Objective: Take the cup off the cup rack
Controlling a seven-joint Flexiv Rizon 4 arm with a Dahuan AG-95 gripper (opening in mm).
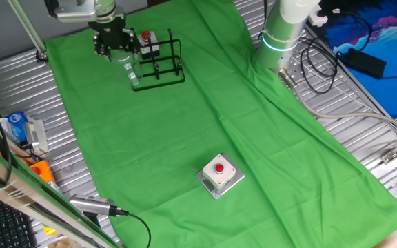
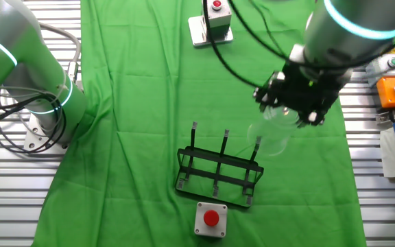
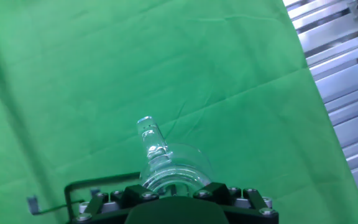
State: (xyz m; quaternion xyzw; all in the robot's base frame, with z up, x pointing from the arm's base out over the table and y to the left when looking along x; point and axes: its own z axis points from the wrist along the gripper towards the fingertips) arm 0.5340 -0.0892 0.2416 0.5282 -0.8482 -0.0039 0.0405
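Hand view shows the claw (image 3: 173, 193) clamped on the cup (image 3: 166, 163), up in the air. Open green cloth (image 3: 166, 74) lies beyond; the rack (image 2: 218, 175) stands beside.

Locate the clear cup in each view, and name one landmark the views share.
One fixed view: the cup sits upper left, under the gripper, left of the cup rack.
Other fixed view: the cup is right of centre, above the rack's right end.
Hand view: the cup is bottom centre.
Shared landmark: the cup rack.
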